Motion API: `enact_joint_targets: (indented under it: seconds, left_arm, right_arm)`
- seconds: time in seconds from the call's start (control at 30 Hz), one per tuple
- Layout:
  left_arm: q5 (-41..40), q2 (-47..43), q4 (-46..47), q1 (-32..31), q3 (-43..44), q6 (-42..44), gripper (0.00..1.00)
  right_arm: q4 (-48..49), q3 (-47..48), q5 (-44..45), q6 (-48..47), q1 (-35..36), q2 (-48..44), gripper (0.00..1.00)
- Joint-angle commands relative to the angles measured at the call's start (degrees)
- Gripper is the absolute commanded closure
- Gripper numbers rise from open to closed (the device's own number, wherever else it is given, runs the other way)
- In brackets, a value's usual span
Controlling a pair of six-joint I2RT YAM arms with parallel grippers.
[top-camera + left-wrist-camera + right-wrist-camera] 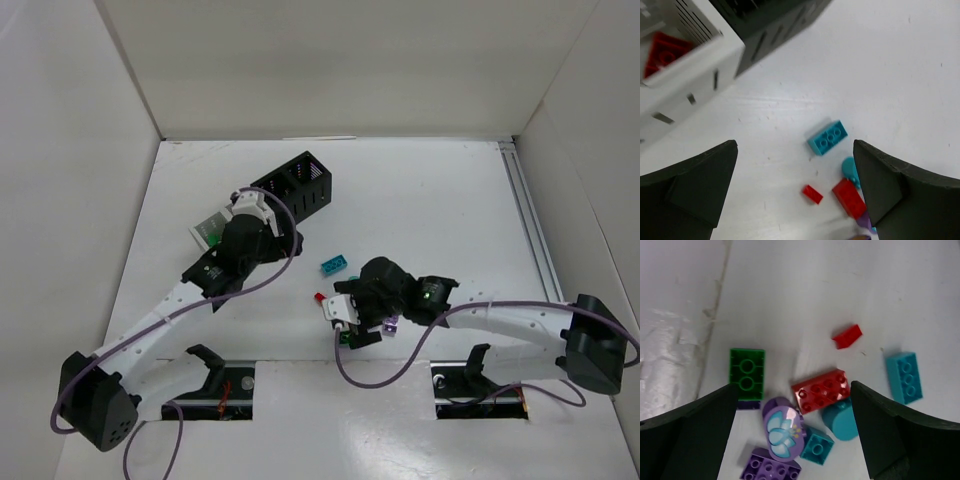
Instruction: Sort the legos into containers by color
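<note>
Right now both my grippers are spread wide and carry nothing

My left gripper hangs with its jaws fully apart and nothing between them, just beside the white container, where a red brick lies in one compartment; the black container stands right against the white one. My right gripper is also wide apart with no hold on anything. It hovers over the loose legos on the table: a green brick, a long red brick, a small red piece, a teal brick lying a little apart, a teal round piece touching the long red brick, a lavender oval with a flower print, a purple brick and a small teal square just beside the oval
</note>
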Motion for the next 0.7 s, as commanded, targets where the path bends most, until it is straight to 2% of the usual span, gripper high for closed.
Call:
enact_joint_targets:
  seconds: [0.0,0.17,0.4,0.5,0.53,0.6,0.67]
  left_arm:
    - [-0.2,-1.1,-1.2,-3.4,-1.6,-3.6,0.0]
    - [-4.1,-5.5,-4.9,-5.4,-4.4,-6.2,0.0]
    - [-3.1,-9.1,-4.3,-5.4,-6.8,-8.3,0.0]
    - [-3.9,-9.1,-4.3,-5.4,-7.3,-9.0,0.0]
    - [-3.9,-9.1,-4.3,-5.4,-7.3,-9.0,0.0]
    - [-3.9,-9.1,-4.3,-5.4,-7.3,-9.0,0.0]
    - [-3.9,-9.1,-4.3,-5.4,-7.3,-9.0,0.0]
  right_arm:
    - [-0.6,1.3,-6.9,-1.0,2.9,1.0,0.03]
    - [0.1,-0.2,-6.9,0.9,3.5,4.5,0.06]
    - [2.1,-2.3,-4.8,6.3,3.5,7.3,0.13]
    - [3.5,-2.9,-4.8,8.4,3.5,8.4,0.21]
    - [4.2,-2.9,-4.8,8.4,3.5,8.4,0.29]
    - [4.2,-2.9,-4.1,9.6,3.5,8.4,0.35]
    - [4.2,-3.4,-4.1,9.6,3.5,9.0,0.47]
